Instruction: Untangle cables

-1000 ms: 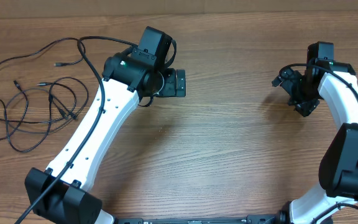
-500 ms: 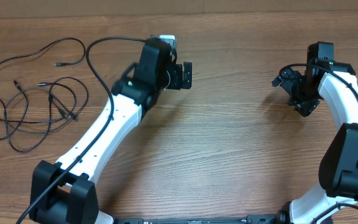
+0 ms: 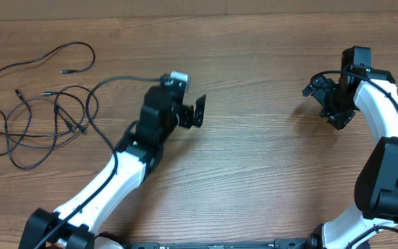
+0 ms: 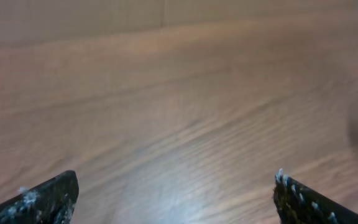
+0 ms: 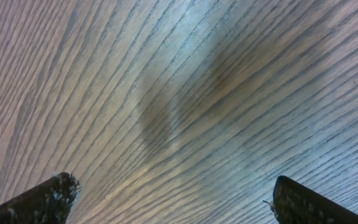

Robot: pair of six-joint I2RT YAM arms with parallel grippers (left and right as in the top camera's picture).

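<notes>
Cables lie in a loose tangle at far left of the table, loops crossing each other, one strand arcing toward the back edge w/ a small plug end lying free. Nothing holds them.

Left gripper hangs over bare wood near table centre, well apart from the tangle, jaws spread wide & empty (its wrist cam shows only wood grain between the two tips). Right gripper sits at far right, also spread wide w/ nothing in it.

My read: both stand open as a ready pose, since a thin cord needs a clear gap to close on, and neither is at the work yet.

The left arm's own thicker lead drapes close to the tangle's right edge; whether it touches a strand I can't tell from overhead.

Vs a sec ago: left arm has pulled back toward its base, its gripper now turned to a new angle, and the lead has swung nearer the cables. Right arm & cables haven't moved.
</notes>
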